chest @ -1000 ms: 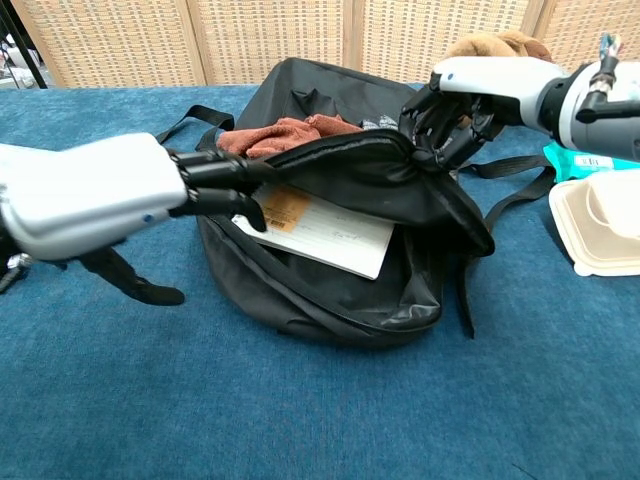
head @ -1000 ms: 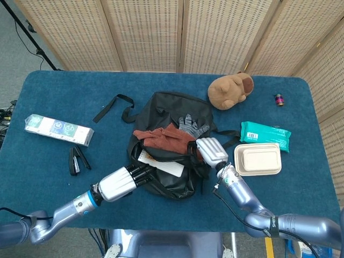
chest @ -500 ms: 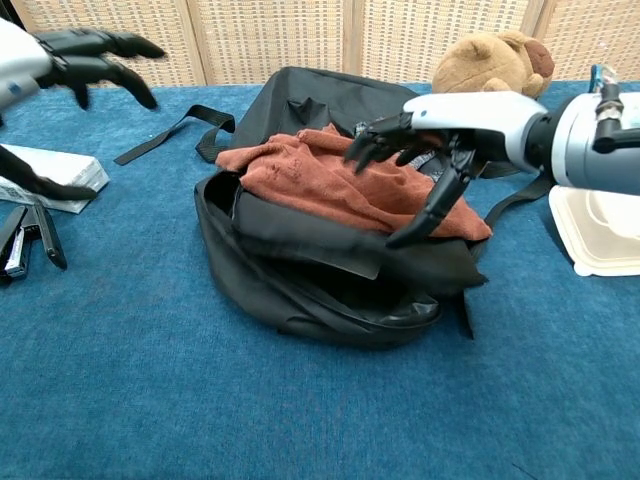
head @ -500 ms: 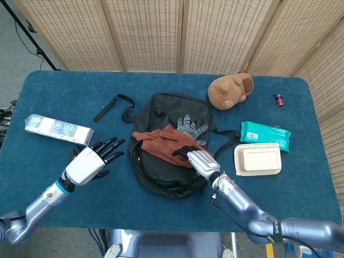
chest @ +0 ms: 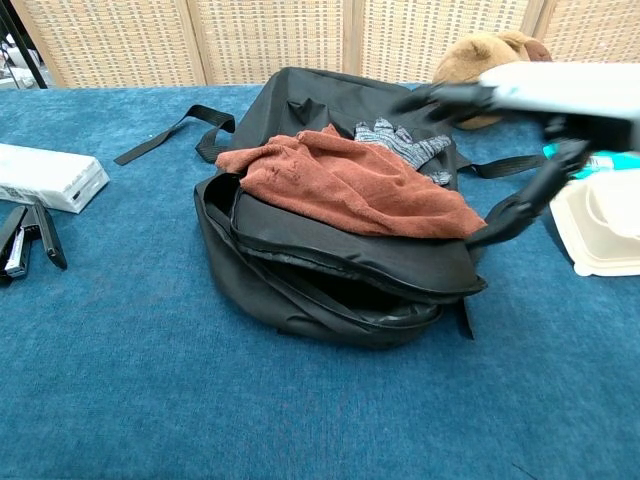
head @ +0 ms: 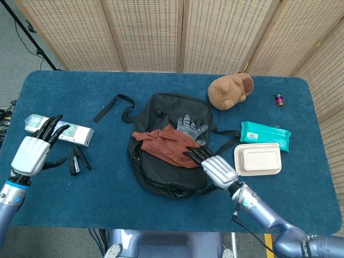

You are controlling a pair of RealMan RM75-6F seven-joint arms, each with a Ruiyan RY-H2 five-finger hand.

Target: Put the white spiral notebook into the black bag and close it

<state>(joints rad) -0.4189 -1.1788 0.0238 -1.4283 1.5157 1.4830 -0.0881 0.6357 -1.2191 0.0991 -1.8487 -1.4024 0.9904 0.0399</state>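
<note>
In the head view the right robot hand hovers with fingers spread and nothing held, its fingertips over the near right edge of the black bag; a rust cloth and grey glove lie on the bag just beyond it; the left robot hand is open and empty over the desk, well left of the bag, beside a black stapler; the white notebook cannot be seen.

In the chest view the right robot hand, blurred, hangs spread above the bag's right side.

black bag | table centre | flap down, unzipped
</note>
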